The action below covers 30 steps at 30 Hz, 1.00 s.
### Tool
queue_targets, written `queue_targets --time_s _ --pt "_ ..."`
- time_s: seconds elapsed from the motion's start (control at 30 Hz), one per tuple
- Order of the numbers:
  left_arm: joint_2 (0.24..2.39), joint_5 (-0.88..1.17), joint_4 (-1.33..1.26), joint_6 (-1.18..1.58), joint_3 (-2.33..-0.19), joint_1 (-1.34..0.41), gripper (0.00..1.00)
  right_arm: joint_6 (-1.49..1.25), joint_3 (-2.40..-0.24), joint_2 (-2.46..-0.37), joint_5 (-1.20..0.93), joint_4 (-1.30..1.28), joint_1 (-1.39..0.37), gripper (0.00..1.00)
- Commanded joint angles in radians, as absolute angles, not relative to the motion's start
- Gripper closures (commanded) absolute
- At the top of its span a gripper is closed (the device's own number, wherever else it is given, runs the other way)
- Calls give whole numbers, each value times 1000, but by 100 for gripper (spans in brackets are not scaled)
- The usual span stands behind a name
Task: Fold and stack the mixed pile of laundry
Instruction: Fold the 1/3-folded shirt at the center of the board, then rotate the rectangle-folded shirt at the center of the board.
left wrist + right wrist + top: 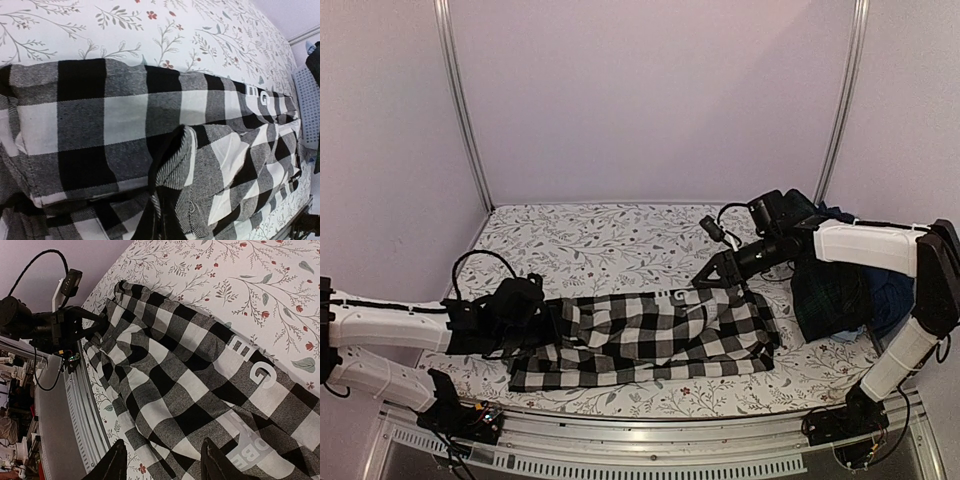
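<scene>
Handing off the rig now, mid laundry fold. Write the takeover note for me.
Left pincer: at the checked garment's left end; grip hidden by cloth.
Right pincer: open, over its lettered far edge.
The garment lies rumpled across the floral table cover; the remaining pile sits at the right edge, dark plaid garment on top.
Done: no folded stack visible. Left: fold this piece, then the pile.

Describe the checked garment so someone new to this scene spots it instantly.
On the floral table covering, look near the front centre. The black-and-white checked garment lies stretched sideways there, with white lettering near its far edge. Its large bold checks set it apart from the dark green-navy plaid garment heaped at the right edge.
</scene>
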<state>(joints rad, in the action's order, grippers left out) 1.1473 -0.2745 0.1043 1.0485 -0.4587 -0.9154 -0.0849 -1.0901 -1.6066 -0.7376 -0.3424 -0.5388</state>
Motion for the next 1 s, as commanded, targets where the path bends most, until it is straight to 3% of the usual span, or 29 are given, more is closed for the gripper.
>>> queue_targets --time_s 0.0,0.1,0.27,0.4,0.67,0.97 --pt "1212 -227 209 1011 -478 -820 91 -58 -1070 -1632 -702 -403 -562 51" --pt "1276 -179 314 912 -574 -798 57 -57 -1077 -1642 -674 -446 -565 51" --pt "1266 -175 404 811 -735 -799 38 -75 -1098 -1639 -629 -527 -566 52" --pt "1297 -135 335 684 -833 -799 34 -134 -1072 -1632 -620 -505 -569 53" --pt "1584 -39 380 564 -1069 -760 32 -256 -1068 -1848 -534 -486 -569 54" --pt "1464 49 343 600 -955 -558 30 -205 -1291 -2092 -324 -583 -551 56"
